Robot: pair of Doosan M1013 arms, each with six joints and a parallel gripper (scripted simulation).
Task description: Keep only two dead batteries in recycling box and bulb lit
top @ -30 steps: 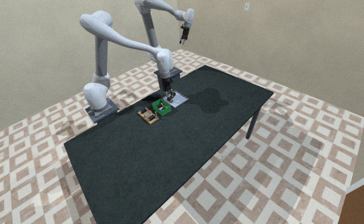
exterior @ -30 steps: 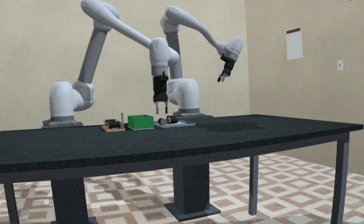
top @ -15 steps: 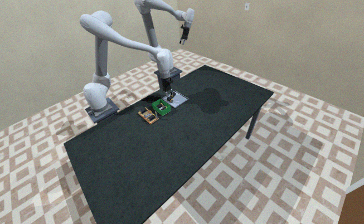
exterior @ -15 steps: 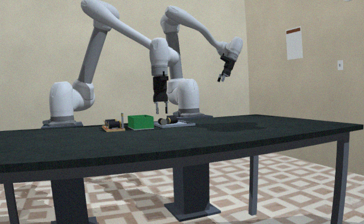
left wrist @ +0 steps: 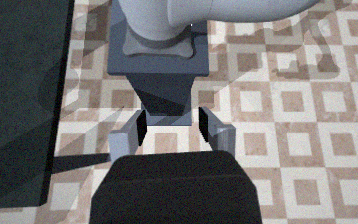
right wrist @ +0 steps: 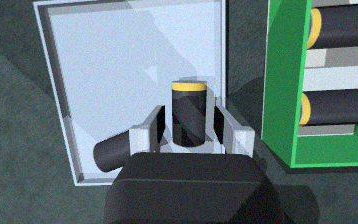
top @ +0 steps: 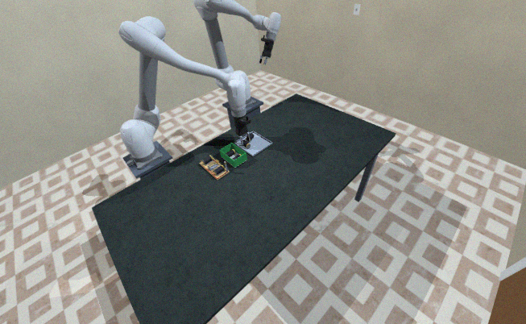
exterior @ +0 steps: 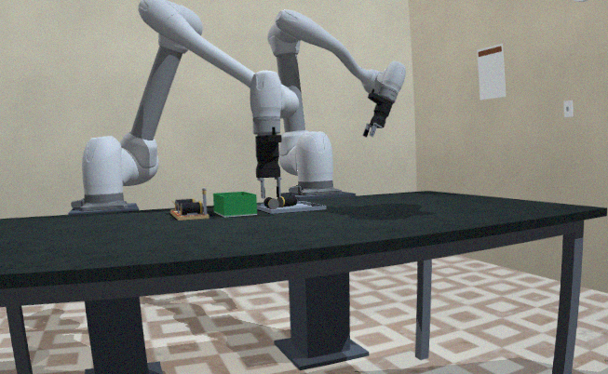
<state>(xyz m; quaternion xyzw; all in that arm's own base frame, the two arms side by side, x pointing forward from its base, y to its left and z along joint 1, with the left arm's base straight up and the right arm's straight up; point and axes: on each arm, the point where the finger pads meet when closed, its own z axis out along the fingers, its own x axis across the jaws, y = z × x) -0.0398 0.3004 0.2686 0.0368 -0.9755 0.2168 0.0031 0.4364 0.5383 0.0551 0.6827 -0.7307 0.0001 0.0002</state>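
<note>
My right gripper (top: pixel 246 142) (exterior: pixel 271 195) (right wrist: pixel 189 117) is open low over the pale tray (top: pixel 262 145) (exterior: pixel 315 207) (right wrist: pixel 101 55). A dark battery (right wrist: pixel 189 112) with a yellow band lies between its fingers in the wrist picture, with gaps on both sides. A second battery (right wrist: pixel 112 151) lies by the left finger, partly hidden. The green recycling box (top: pixel 239 161) (exterior: pixel 235 205) (right wrist: pixel 282 95) stands upright, with two batteries, an upper one (right wrist: pixel 343 25) and a lower one (right wrist: pixel 338 107). My left gripper (top: pixel 263 61) (exterior: pixel 370 130) (left wrist: pixel 172 119) is open and empty, raised high.
The wooden holder board (top: pixel 217 176) (exterior: pixel 189 216) stands beside the box, away from the tray, and bears batteries, one (exterior: pixel 192 207) in front. An upright post (exterior: pixel 204 201) rises at its end. I cannot tell whether the bulb is lit. The dark table (top: pixel 233 226) carries everything.
</note>
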